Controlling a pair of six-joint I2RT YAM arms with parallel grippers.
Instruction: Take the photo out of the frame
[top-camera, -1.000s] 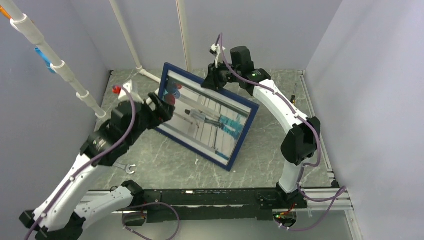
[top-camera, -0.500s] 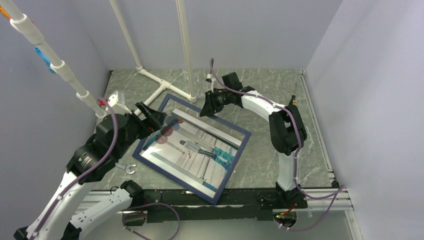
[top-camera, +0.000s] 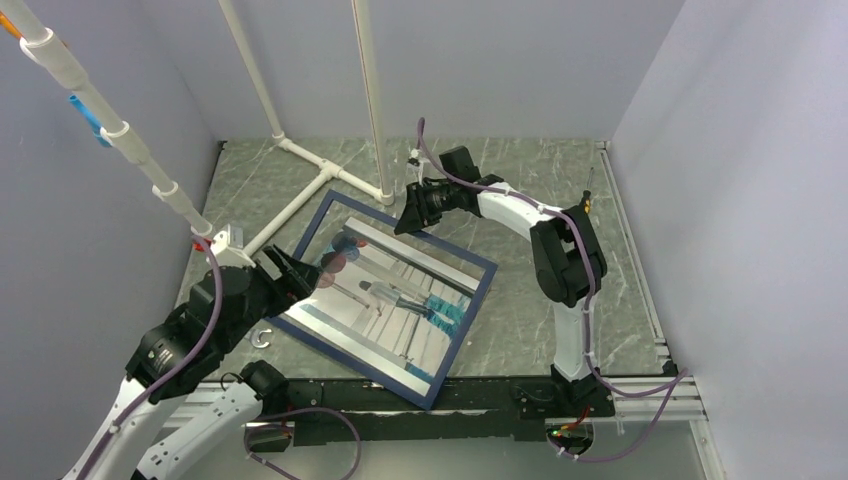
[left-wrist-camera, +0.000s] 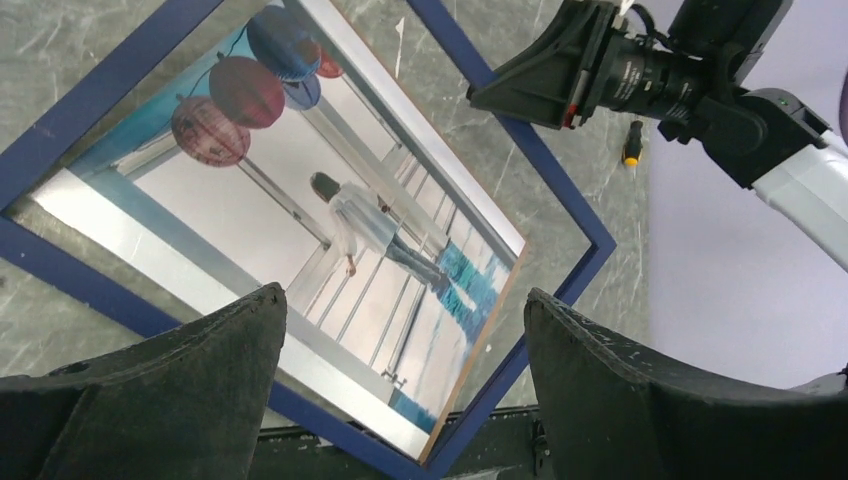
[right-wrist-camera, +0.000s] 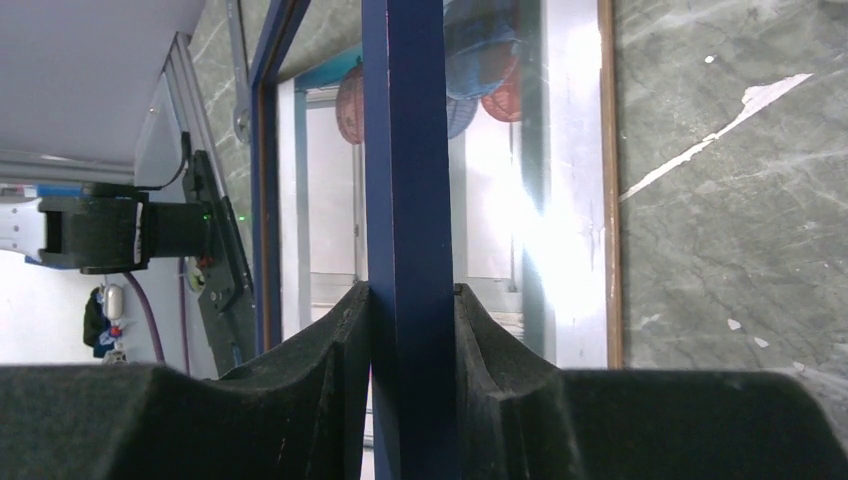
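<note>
The dark navy frame (top-camera: 466, 336) lies low over the table, turned diagonally. My right gripper (top-camera: 405, 222) is shut on its far edge, and in the right wrist view both pads clamp the blue moulding (right-wrist-camera: 405, 150) at the gripper (right-wrist-camera: 412, 290). The photo (top-camera: 390, 300), with red balls and a small figure, sits skewed inside the frame's outline, with marble showing between its brown edge and the frame. The left wrist view shows the photo (left-wrist-camera: 300, 250) and frame (left-wrist-camera: 100, 95). My left gripper (top-camera: 298, 275) is open and empty at the frame's left corner (left-wrist-camera: 400, 300).
A white pipe structure (top-camera: 320, 170) stands on the table behind the frame. A small wrench (top-camera: 263, 337) lies by my left arm. A screwdriver (top-camera: 587, 195) lies near the right wall. Walls close in on three sides.
The frame has come down from a steep tilt to nearly flat. My left gripper has pulled back toward the near left, away from the frame. My right gripper lowered with the far edge.
</note>
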